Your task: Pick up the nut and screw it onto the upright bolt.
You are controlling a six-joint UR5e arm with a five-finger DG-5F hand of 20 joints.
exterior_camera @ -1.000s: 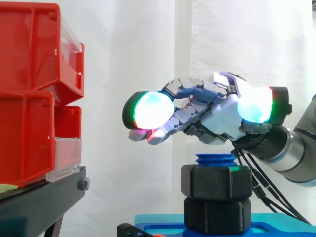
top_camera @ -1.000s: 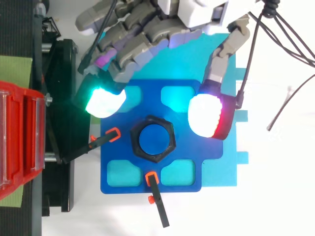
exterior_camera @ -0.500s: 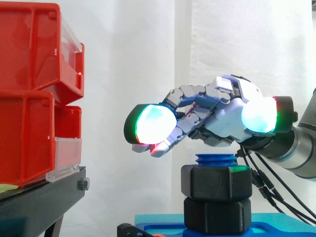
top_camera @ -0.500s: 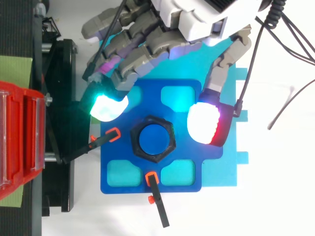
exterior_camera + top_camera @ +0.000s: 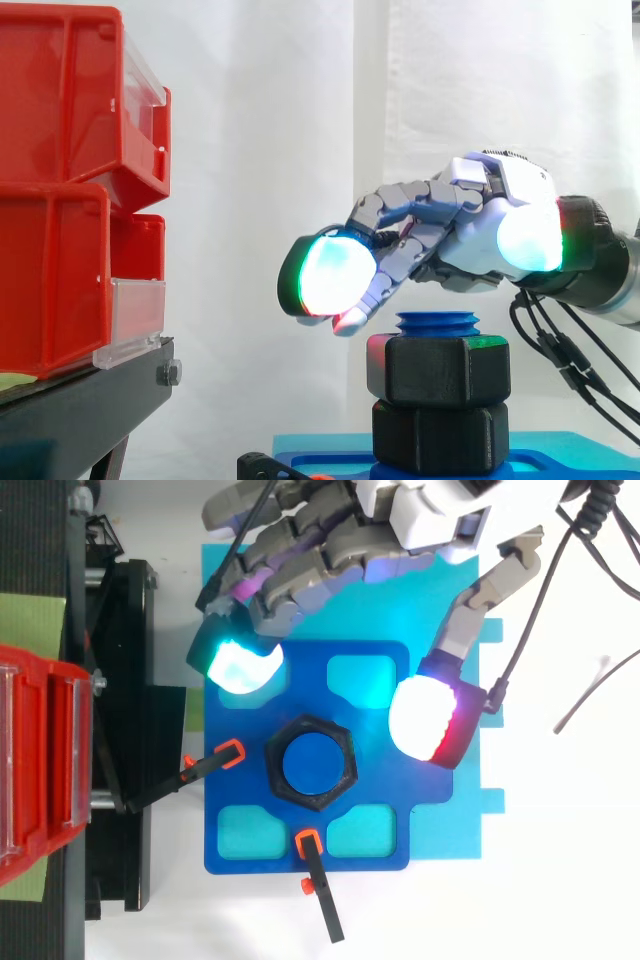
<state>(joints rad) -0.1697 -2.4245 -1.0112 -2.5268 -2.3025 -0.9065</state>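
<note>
At the left edge stand the stacked red plastic bins (image 5: 60, 180) on their black metal stand (image 5: 80, 400). Just right of the stand, in the top view, a dark blue fixture plate (image 5: 380, 792) lies on a larger cyan base sheet (image 5: 445, 820). Two black toggle clamps with orange tips, one (image 5: 212, 764) at the plate's left edge and one (image 5: 318, 880) at its near edge, point in toward the centre.

At the plate's centre the blue threaded upright bolt (image 5: 313, 764) rises. The black hexagonal nut (image 5: 440, 370) already sits on it near the top, with a few blue threads showing above the nut. A second black hexagonal block (image 5: 435, 435) sits directly beneath the nut.

The grey and white robot hand (image 5: 480, 240) hovers above and slightly behind the bolt, and its fingers are loosely bent, spread and grasping nothing. The cyan-green glowing fingertips (image 5: 240, 665) hang up and to the left of the nut. The thumb pad (image 5: 430, 718), white with a red edge, hangs to its right. The nut lies below the gap between them, touched by neither.
</note>
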